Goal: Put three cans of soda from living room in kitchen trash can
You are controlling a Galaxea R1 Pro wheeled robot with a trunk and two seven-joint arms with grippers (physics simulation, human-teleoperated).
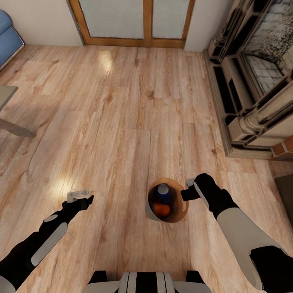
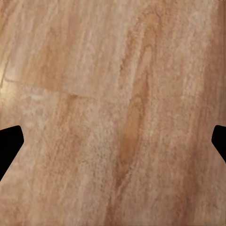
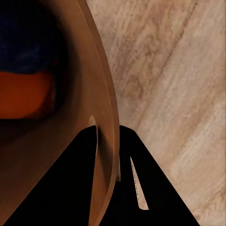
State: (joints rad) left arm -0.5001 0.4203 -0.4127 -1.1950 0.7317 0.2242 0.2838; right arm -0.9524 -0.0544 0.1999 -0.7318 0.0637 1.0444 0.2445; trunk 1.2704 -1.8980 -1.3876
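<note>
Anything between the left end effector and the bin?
Nothing visible: bare plank floor lies between the left end effector and the trash can. The right end effector grips its rim; blue can and orange can sit inside.

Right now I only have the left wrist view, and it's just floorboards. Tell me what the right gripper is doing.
Observer: The right gripper is clamped on the rim of the bin, one finger inside the wall and one outside.
Operator: Report what's in the bin.
Observer: Two cans show inside: a dark blue can with an orange can beside it.
Operator: Now give me the left gripper's state from the head view.
Observer: The left gripper is open and holds nothing, over the wood floor to the left of the bin.
</note>
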